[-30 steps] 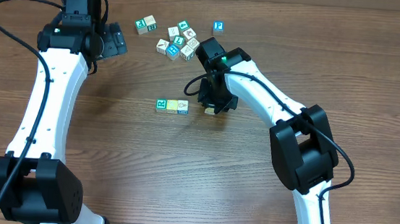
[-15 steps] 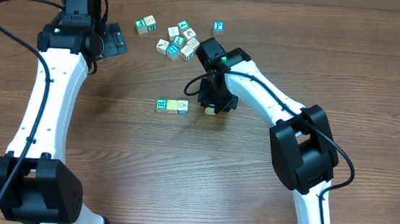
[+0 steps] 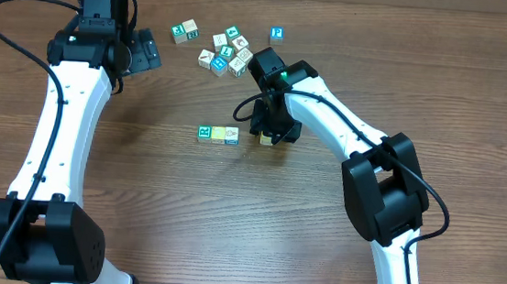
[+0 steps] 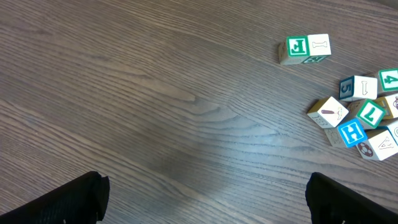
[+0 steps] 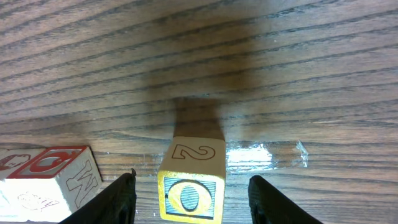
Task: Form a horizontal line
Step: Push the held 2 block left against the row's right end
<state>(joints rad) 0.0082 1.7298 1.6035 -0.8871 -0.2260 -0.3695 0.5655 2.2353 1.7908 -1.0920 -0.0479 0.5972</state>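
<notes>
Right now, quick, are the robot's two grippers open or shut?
Left gripper: open, empty.
Right gripper: open, straddling the small pale yellow wooden cube, not touching it.

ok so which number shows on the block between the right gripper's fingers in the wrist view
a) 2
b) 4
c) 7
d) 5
a, the block standing on the table inside the open right gripper shows a 2 on its pale face, just above a yellow-framed o.

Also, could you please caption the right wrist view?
Right gripper open astride the yellow cube, a red-lettered cube beside it.
</notes>
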